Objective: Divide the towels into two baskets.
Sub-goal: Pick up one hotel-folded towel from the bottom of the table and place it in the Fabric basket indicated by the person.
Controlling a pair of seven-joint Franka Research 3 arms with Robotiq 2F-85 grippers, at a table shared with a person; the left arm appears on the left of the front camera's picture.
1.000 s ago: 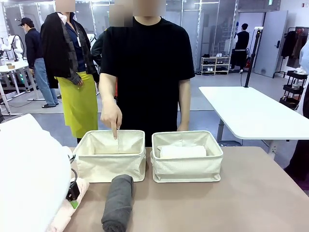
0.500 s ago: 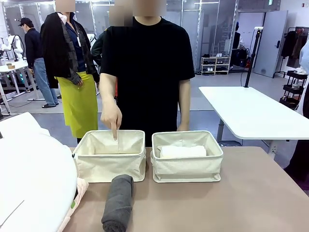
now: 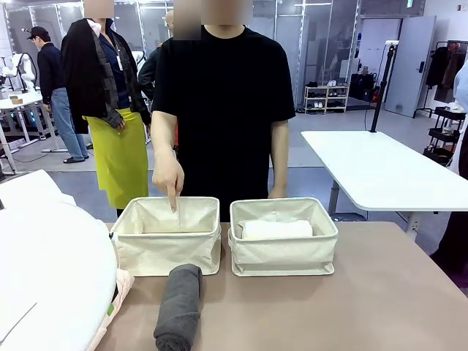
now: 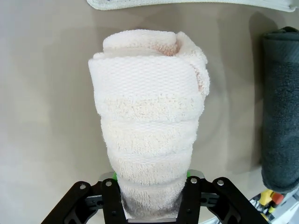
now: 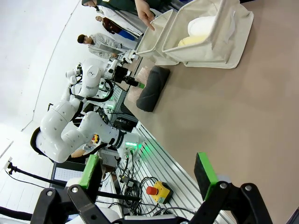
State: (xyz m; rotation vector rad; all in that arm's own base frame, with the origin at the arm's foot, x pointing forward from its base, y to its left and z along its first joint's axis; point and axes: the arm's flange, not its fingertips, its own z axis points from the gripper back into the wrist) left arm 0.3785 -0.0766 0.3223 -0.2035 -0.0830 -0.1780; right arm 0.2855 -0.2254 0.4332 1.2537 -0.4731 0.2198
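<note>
Sprawling beige table (image 3: pixel 380 300), baskets (image 3: pixel 167 248), grey floor (image 3: pixel 311 142)

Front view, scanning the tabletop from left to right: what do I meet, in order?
pale pink towel → dark grey towel → right basket, with a white towel lying in it

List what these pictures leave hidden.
Front view: the white robot arm hides most of the pale pink rolled terry towel.
Front view: the left cream fabric basket's front wall hides its floor.
Left wrist view: the right edge cuts off the dark grey rolled towel.
</note>
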